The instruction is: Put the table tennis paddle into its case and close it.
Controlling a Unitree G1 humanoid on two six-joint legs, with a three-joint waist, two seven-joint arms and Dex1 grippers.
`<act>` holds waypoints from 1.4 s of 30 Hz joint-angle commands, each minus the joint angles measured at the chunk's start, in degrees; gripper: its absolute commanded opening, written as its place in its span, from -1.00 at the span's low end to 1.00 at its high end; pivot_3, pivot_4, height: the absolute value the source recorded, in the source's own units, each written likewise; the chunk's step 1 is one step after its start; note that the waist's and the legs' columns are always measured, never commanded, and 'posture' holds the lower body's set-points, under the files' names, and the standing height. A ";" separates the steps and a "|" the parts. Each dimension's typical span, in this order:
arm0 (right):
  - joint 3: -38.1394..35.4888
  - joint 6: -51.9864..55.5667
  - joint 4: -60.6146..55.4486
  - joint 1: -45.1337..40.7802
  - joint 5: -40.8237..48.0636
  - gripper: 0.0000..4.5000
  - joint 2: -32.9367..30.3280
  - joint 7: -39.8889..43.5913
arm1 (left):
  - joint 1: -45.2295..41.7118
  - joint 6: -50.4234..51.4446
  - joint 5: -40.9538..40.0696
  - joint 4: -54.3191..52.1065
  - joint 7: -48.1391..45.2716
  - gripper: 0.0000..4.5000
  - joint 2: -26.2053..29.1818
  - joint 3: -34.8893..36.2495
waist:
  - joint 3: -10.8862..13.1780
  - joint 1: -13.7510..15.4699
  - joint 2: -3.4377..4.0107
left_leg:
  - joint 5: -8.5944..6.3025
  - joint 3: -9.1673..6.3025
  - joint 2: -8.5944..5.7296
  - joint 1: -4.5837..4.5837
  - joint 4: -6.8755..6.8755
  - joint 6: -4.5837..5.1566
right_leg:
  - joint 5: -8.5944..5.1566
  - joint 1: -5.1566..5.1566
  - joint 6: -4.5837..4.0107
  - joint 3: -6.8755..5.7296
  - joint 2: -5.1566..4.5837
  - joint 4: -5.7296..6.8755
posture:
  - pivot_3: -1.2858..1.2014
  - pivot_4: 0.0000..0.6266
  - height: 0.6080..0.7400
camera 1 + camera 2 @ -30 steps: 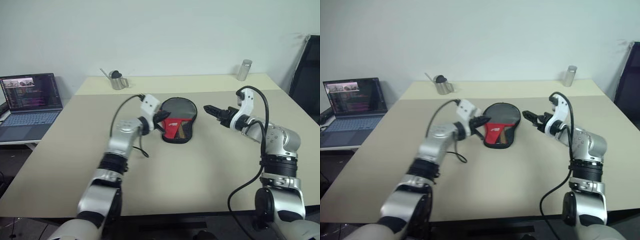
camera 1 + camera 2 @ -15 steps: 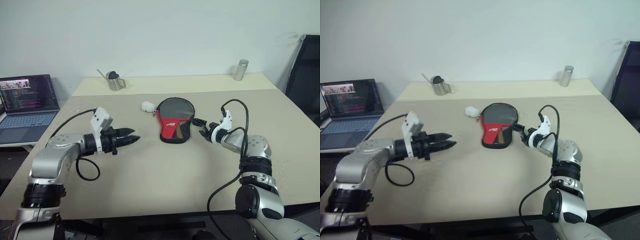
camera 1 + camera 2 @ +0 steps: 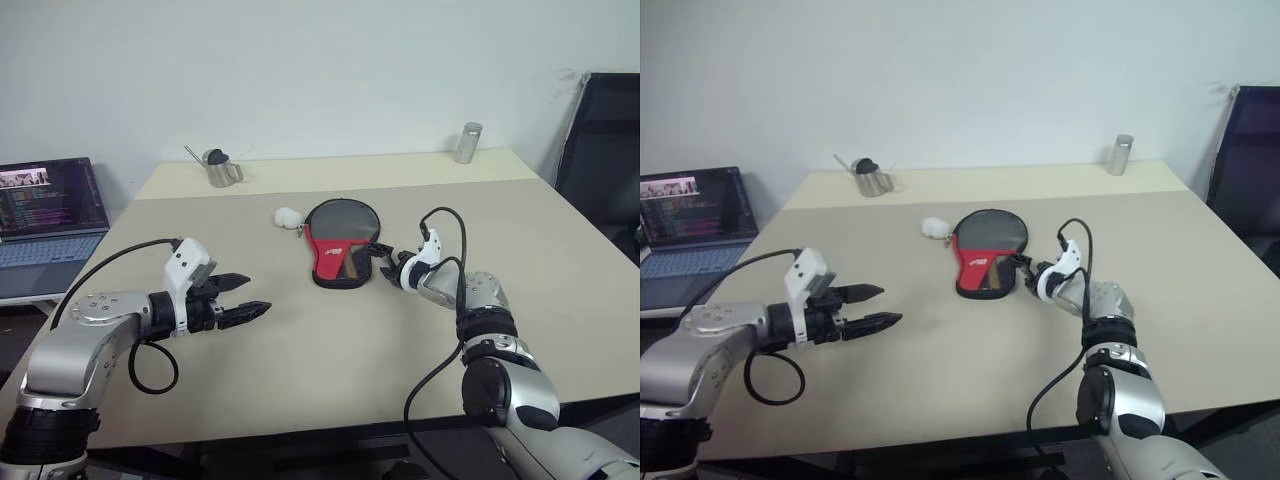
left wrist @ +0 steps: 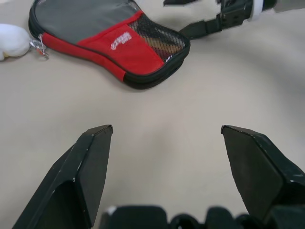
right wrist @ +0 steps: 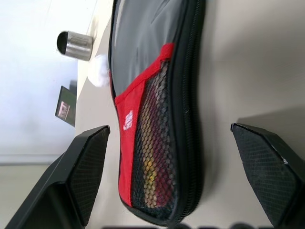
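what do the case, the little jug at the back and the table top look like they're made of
The case: soft fabric, red and grey-black panels, a black mesh pocket and a zipper rim, going by the weave and the stitched edge. The jug: probably brushed metal, from its dull silver sheen. The table: smooth matte beige, likely laminate; its core can't be told.

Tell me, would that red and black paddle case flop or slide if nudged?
The case looks like soft fabric with a mesh pocket, so it probably gives a little. It lies flat with something striped showing through the mesh, so likely stiffened inside. On the smooth table it would probably slide rather than roll.
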 commanded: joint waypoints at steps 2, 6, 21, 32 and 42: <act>1.39 -0.63 2.05 -2.40 0.23 1.00 2.08 1.56 | 0.54 1.86 -2.00 -2.54 1.88 1.00 1.48 3.64 | 0.00 -0.31 0.00 | 0.00 0.02 0.03 0.00 0.00 -0.01 | 0.00 -0.01 0.00 0.02 0.03 0.01 | 0.03 -0.52 1.00; 1.98 -1.39 3.34 -3.17 -0.30 1.00 2.74 2.39 | 1.52 1.70 -2.02 -3.45 2.51 1.00 1.91 3.70 | 0.00 -0.30 0.00 | 0.00 0.03 0.05 -0.01 -0.01 -0.02 | 0.00 -0.03 0.00 0.03 0.04 -0.04 | 0.03 -0.52 1.00; 3.51 -5.54 8.25 -4.24 -2.32 0.46 2.70 4.48 | 3.28 -0.16 -0.48 -4.82 3.54 1.00 2.84 2.10 | 0.01 -0.34 0.01 | -0.04 0.21 0.61 -0.01 -0.03 -0.10 | 0.16 -0.03 -0.27 0.05 0.52 -0.22 | 0.03 -0.52 1.00; 3.51 -6.61 9.39 -4.06 -3.74 -0.99 2.23 3.74 | 2.57 -1.77 0.33 -3.67 4.05 1.00 2.56 0.83 | -0.02 -0.19 -0.03 | -0.07 0.20 0.78 0.04 -0.09 -0.16 | 0.22 0.04 -0.41 0.01 0.68 -0.35 | 0.03 -0.52 1.00; 6.95 2.96 0.86 -0.65 -3.17 -0.99 1.32 4.17 | 1.19 -3.73 1.64 -1.65 4.04 1.00 1.87 -1.27 | -0.01 0.04 -0.03 | -0.07 0.17 0.79 0.00 -0.10 -0.16 | 0.24 0.02 -0.44 -0.01 0.69 -0.39 | 0.03 -0.52 1.00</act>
